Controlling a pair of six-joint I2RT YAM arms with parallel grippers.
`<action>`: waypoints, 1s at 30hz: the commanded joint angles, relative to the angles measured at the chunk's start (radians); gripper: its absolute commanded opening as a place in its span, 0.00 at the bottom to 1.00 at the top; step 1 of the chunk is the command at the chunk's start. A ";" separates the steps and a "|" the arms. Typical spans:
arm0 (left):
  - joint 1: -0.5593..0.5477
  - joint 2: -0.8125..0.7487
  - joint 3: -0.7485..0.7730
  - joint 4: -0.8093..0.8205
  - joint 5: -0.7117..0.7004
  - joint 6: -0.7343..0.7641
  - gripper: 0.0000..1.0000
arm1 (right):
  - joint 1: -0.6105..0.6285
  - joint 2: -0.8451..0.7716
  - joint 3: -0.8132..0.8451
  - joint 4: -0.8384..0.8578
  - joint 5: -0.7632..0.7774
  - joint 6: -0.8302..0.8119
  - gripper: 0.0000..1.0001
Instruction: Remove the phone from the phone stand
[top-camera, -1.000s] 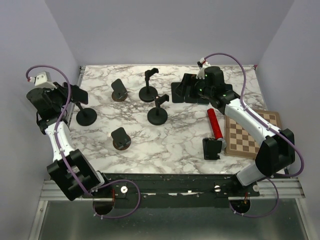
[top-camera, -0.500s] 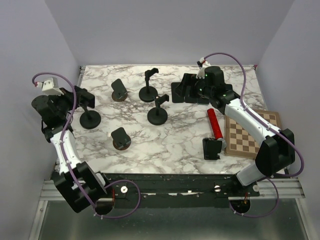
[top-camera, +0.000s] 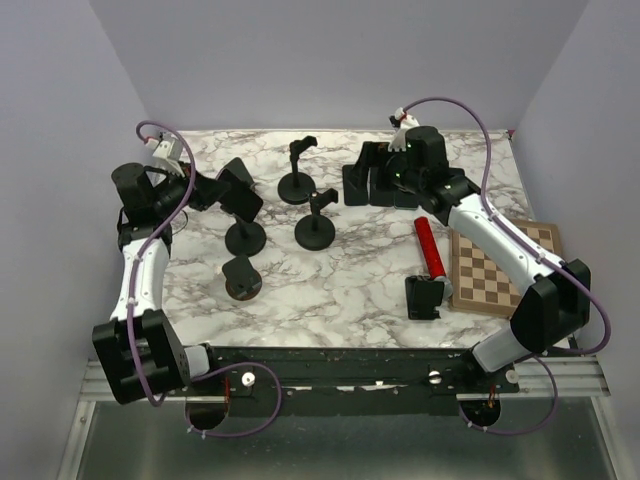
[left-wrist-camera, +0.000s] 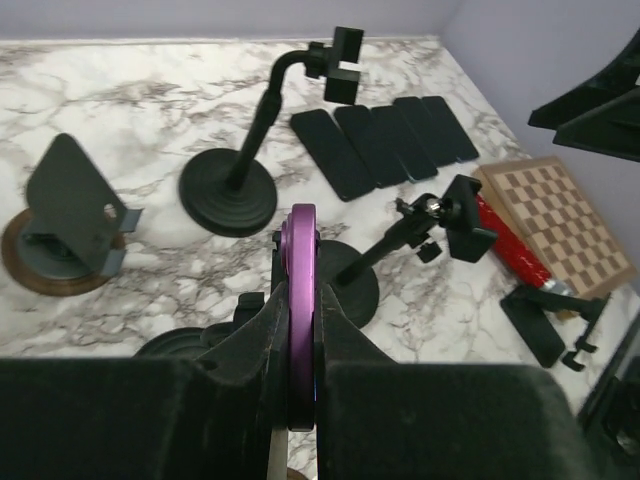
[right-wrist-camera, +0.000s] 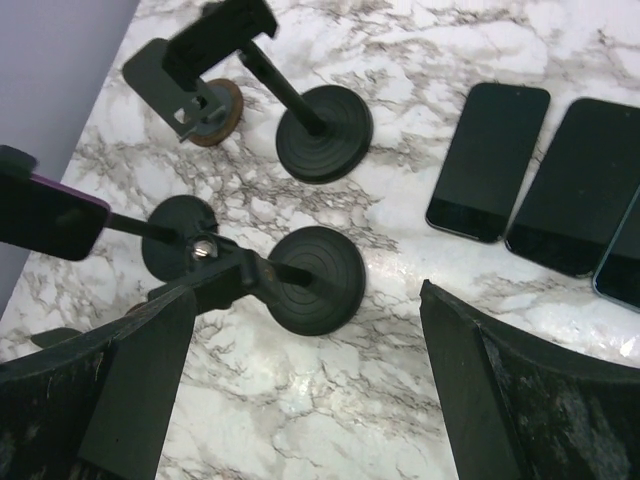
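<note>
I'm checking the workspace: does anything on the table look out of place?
A red cylinder lies on its side beside the chessboard, and it seems unrelated to the stands. Nothing looks spilled or broken.

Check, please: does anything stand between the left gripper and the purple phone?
Nothing visible does. The left gripper is shut on the edge of the purple phone, which seems not yet out of its stand. The other stands are apart from it.

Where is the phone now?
Seen edge-on in the left wrist view, the purple phone is clamped in the left gripper; from above that is the table's left side, over a round stand base, a wedge stand nearer the arms.
</note>
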 joint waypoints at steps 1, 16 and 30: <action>-0.066 0.096 0.115 -0.013 0.146 0.074 0.00 | 0.066 -0.014 0.092 -0.054 0.076 -0.061 1.00; -0.084 0.147 0.205 -0.098 0.042 0.037 0.98 | 0.343 0.165 0.373 -0.094 0.140 -0.234 1.00; 0.113 -0.241 0.082 -0.272 -0.573 -0.209 0.98 | 0.500 0.469 0.683 -0.142 0.224 -0.311 1.00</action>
